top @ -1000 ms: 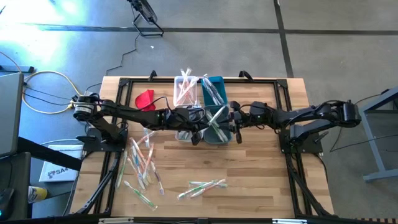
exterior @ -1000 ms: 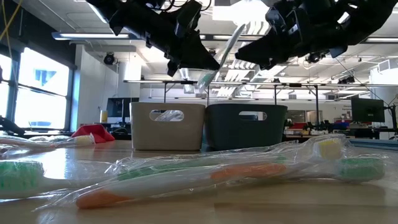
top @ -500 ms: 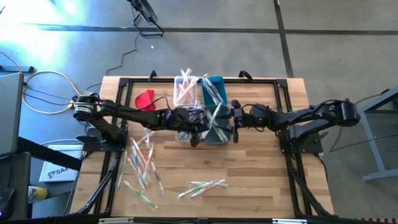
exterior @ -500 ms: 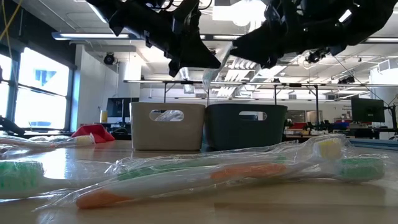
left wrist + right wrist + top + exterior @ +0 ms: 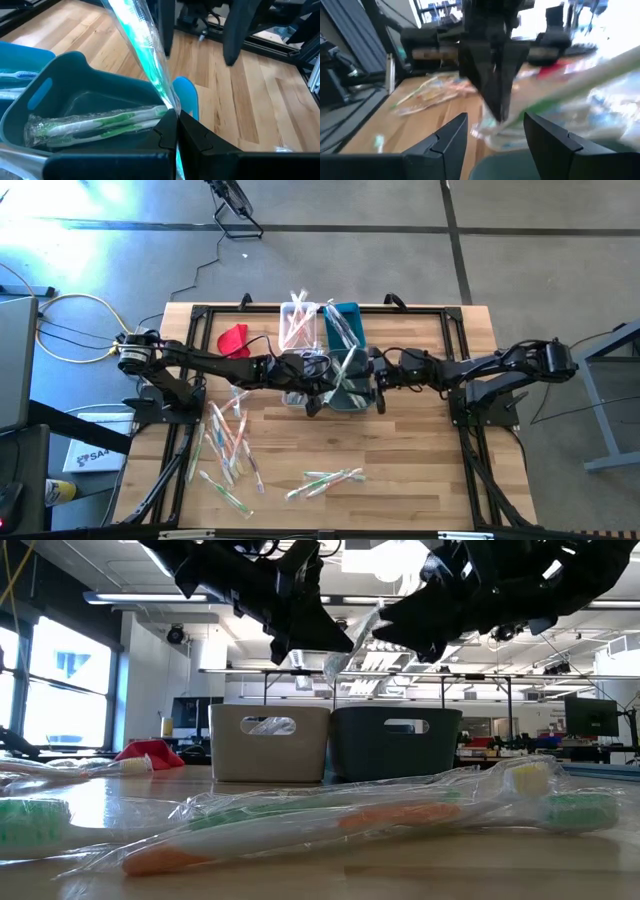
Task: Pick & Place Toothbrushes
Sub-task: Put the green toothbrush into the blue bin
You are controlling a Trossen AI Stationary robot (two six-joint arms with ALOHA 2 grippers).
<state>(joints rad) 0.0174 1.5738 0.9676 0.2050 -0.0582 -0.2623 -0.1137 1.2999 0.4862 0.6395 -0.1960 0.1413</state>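
A green-handled toothbrush [image 5: 145, 45] in a clear wrapper is held in the air above the teal bin [image 5: 75, 100], which has another green toothbrush [image 5: 95, 125] lying inside it. My left gripper [image 5: 176, 116] is shut on the raised one. It reaches in from the table's left [image 5: 322, 385]. My right gripper [image 5: 495, 132] is open and comes from the table's right [image 5: 370, 375]. Its fingers stand to one side of the toothbrush's upper end [image 5: 352, 640]. I cannot tell whether they touch it. My left gripper pinches the wrapped green toothbrush near its lower end [image 5: 167, 100] between its two fingertips, slanting down from the table's left. The toothbrush is lifted clear above the teal bin and rises tilted away from the fingers toward the right gripper.
A white bin [image 5: 300, 325] and a teal bin [image 5: 345, 320] with toothbrushes sit toward the far edge, and a red cloth [image 5: 232, 337] lies to their left. Loose wrapped toothbrushes lie near-left [image 5: 230, 445] and near-centre [image 5: 325, 480]. Bare wood shows to the right.
My right gripper has opened wider near the toothbrush's upper end. The left gripper has kept its hold with the toothbrush staying tilted over the teal bin.
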